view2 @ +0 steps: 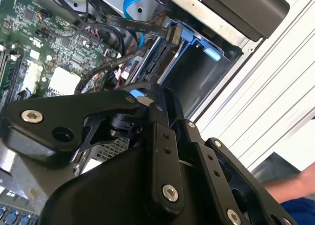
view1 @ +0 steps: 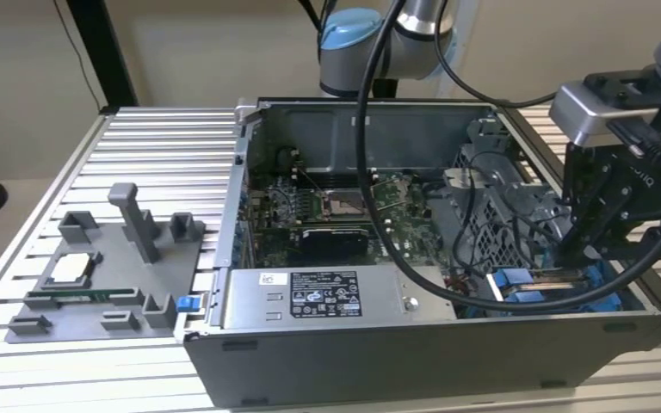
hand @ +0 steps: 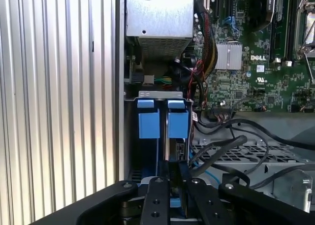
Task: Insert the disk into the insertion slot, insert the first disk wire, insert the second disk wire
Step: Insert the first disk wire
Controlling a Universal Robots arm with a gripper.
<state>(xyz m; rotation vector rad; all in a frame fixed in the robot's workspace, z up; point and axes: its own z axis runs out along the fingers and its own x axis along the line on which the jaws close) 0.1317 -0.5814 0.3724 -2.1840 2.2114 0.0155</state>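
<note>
Tight room at the case's (view1: 423, 353) front corner: gripper (hand: 175, 179) narrow, clamped on the disk (hand: 178, 146), edge-on at the insertion slot (hand: 160, 94), cables (hand: 221, 151) crowding beside.

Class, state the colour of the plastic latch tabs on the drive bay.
Bright blue latch tabs, clearest in the first wrist view.
</note>
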